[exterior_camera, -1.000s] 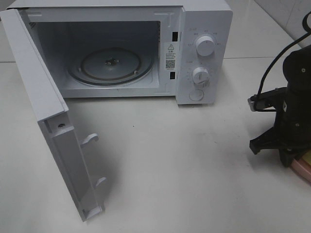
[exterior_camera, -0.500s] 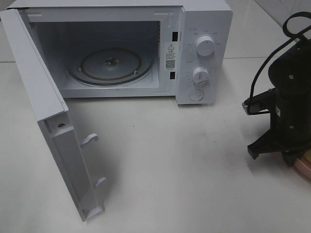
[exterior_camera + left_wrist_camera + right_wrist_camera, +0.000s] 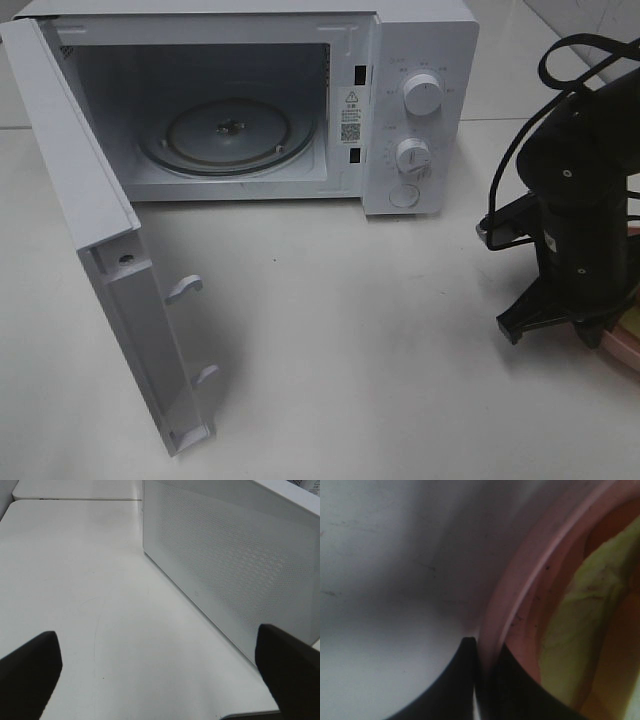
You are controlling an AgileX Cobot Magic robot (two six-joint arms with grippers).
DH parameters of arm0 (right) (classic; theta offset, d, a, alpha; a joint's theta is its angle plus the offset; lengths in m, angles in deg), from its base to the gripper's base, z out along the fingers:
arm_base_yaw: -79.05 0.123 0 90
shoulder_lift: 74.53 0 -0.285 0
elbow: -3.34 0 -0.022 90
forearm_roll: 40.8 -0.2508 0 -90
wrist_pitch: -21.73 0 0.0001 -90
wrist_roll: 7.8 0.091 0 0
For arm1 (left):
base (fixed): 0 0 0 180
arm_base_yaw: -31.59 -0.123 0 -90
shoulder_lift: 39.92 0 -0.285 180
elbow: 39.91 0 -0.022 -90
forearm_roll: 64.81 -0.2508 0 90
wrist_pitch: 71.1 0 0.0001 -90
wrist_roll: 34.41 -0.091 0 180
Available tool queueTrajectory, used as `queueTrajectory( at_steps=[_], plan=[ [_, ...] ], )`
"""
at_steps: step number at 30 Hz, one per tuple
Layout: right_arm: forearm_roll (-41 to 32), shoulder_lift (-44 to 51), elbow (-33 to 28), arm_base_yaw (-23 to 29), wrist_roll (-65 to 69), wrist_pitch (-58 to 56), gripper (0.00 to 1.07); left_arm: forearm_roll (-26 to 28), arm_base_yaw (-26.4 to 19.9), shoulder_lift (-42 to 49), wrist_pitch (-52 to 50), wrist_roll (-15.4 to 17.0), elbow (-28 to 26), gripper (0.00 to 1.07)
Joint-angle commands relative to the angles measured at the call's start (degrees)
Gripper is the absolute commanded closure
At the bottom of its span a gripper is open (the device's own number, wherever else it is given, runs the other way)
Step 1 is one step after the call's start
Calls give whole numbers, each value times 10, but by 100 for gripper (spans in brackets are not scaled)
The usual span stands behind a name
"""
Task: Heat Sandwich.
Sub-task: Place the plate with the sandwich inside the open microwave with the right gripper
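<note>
The white microwave [image 3: 420,100] stands at the back with its door [image 3: 90,230] swung wide open and the glass turntable [image 3: 228,135] bare. At the right edge, my right gripper [image 3: 592,335] points down at the pink plate [image 3: 628,350]. In the right wrist view, the gripper [image 3: 487,677] is shut on the plate's rim [image 3: 520,595], one finger on each side of it. The sandwich [image 3: 580,610] lies on the plate and shows its yellow-green layer. My left gripper [image 3: 160,680] stands open over the table beside the door's outer face [image 3: 235,565].
The open door juts forward across the left of the table [image 3: 350,340]. The control panel with two knobs [image 3: 420,96] faces the right arm. A black cable [image 3: 520,150] loops above the right arm.
The right arm has shifted left and turned over the plate, and its jaws have closed the last bit on the rim. The left gripper has not changed.
</note>
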Motion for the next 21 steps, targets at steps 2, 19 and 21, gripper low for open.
queueTrajectory(
  at_steps=[2, 19, 21],
  plan=[
    [22, 34, -2, 10, 6, -25, 107, 1, -1, 11, 0, 3, 1, 3],
    [15, 135, -54, 71, 4, -58, 107, 1, -1, 11, 0, 3, 1, 3],
    [15, 141, -58, 76, 6, -58, 107, 1, -1, 11, 0, 3, 1, 3]
  ],
)
